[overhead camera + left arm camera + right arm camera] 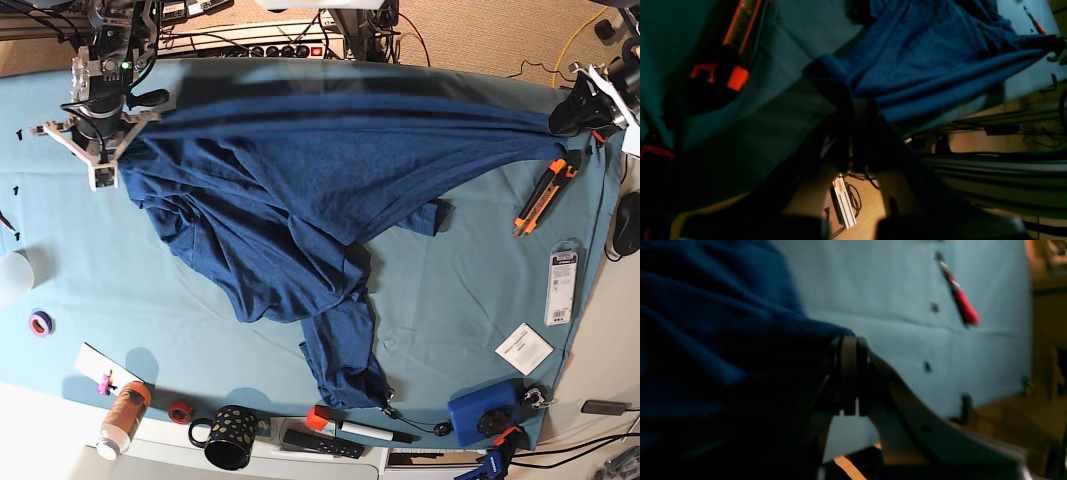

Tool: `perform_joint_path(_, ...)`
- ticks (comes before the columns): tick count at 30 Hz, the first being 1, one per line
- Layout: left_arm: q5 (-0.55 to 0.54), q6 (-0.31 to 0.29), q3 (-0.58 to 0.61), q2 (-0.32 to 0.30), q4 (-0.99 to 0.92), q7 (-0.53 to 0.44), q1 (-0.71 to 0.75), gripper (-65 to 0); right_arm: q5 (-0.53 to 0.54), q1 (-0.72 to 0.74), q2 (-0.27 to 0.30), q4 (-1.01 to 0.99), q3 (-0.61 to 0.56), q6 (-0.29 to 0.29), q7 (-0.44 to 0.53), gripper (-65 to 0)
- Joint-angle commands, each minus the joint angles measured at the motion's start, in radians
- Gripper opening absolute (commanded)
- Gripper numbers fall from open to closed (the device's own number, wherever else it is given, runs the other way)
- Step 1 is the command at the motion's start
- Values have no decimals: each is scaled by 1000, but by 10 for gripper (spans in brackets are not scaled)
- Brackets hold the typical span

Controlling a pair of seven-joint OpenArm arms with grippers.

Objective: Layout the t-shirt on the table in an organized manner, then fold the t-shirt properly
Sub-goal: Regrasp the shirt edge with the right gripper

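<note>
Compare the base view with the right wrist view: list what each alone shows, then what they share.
Only the base view shows the orange utility knife, the black polka-dot mug and the left gripper shut on the dark navy-blue t-shirt. Only the right wrist view shows a red-handled pen lying on the cloth. Both show the t-shirt, the light teal-covered table and the right gripper clamped on fabric.

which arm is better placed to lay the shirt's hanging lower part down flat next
Neither clearly: the right gripper and the left gripper are both shut on the t-shirt, stretching its edge. Lowering it together looks best.
</note>
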Motion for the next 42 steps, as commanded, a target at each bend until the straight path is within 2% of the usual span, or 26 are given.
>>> perform_joint_path(1, -26, -3, -9, -19, 15, -19, 2, -650, 0, 3, 11, 20, 8, 3, 24, -650)
perform_joint_path(6, -26, -8, -9, -19, 14, -19, 2, -650, 53, 6, 11, 20, 8, 64, 33, -650)
perform_joint_path(7, -26, -34, -9, -19, 14, -19, 2, -650, 68, 6, 11, 20, 8, 73, 36, -650)
perform_joint_path(8, -26, -45, -9, -19, 14, -18, 3, -606, 75, 6, 11, 20, 8, 79, 37, -650)
perform_joint_path(10, -26, -45, -9, -19, 14, -18, 2, -465, 94, 6, 11, 20, 8, 86, 42, -649)
perform_joint_path(12, -26, -45, -9, -19, 14, -19, 3, -389, 117, 8, 11, 20, 8, 93, 44, -508)
perform_joint_path(14, -26, -45, -9, -19, 14, -19, 2, -386, 125, 9, 11, 20, 8, 92, 53, -372)
perform_joint_path(15, -26, -45, -9, -19, 14, -19, 2, -386, 125, 9, 11, 20, 8, 91, 65, -343)
perform_joint_path(19, -26, -45, -9, -19, 14, -23, 3, -386, 122, 16, 11, 20, 8, 91, 130, -340)
perform_joint_path(24, -26, -45, -9, -19, 14, -29, 3, -386, 135, 102, 11, 20, 8, 90, 149, -340)
perform_joint_path(30, -26, -45, -8, -19, 14, -30, 3, -386, 300, 225, 10, -5, 8, 92, 157, -340)
perform_joint_path(36, -26, -45, -8, -19, 14, -38, 3, -386, 311, 328, 11, -211, 9, 93, 162, -340)
perform_joint_path(42, -26, -45, -8, -19, 14, -37, 3, -387, 507, 503, 11, -505, 24, 165, 141, -340)
